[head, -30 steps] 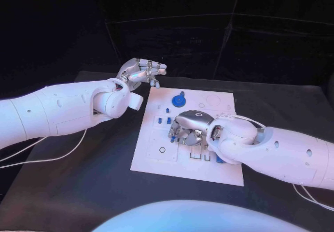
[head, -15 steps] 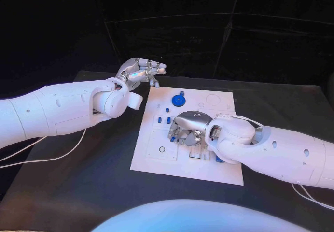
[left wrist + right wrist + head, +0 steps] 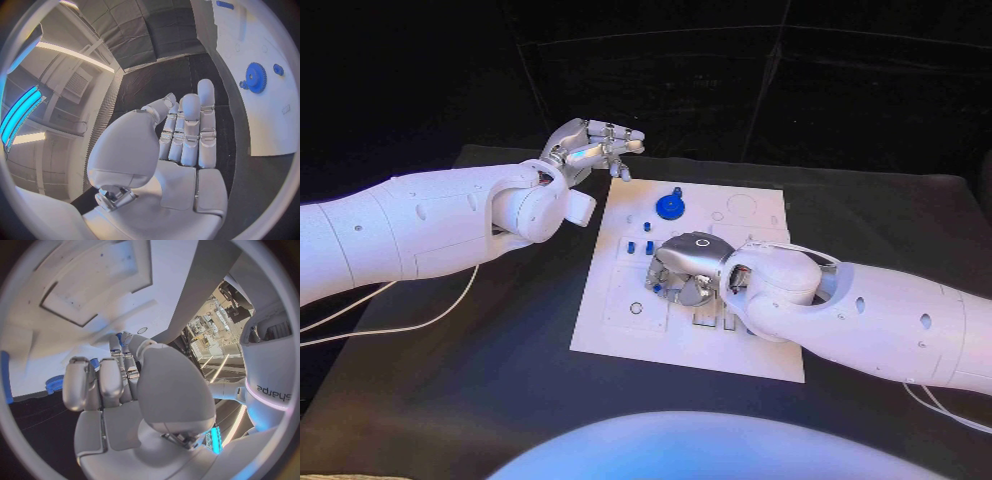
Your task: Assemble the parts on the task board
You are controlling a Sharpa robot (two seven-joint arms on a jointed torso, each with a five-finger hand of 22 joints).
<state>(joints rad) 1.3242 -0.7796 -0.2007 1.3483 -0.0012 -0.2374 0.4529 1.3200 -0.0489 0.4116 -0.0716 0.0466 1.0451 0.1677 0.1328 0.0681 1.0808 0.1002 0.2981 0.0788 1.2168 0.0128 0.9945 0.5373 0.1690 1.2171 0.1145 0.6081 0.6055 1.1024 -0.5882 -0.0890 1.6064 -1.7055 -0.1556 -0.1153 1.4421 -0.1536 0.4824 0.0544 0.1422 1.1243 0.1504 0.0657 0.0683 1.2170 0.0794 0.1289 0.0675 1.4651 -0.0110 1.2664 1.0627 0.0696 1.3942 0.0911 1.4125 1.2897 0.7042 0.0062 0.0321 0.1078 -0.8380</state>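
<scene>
- Head view, white task board (image 3: 625,335): lies flat in the middle of the black table (image 3: 459,400), long side running away from the robot.
- Right hand (image 3: 687,272): hovers low over the middle of the board, palm down, fingers curled toward its surface. A small blue piece (image 3: 656,287) shows at the fingertips; whether it is pinched or only touched cannot be told.
- Blue gear (image 3: 671,207): sits on the far part of the board, beyond the right hand and well apart from it; also seen in the left wrist view (image 3: 255,78).
- Small blue pegs (image 3: 639,246): stand in a short row just beside the right hand, on its left-arm side.
- Left hand (image 3: 596,143): raised off the table beyond the board's far left corner, fingers loosely curled, holding nothing.
- Judgement: the right hand is much the nearer to the pegs and slots, so the next placement looks to be its job.
</scene>
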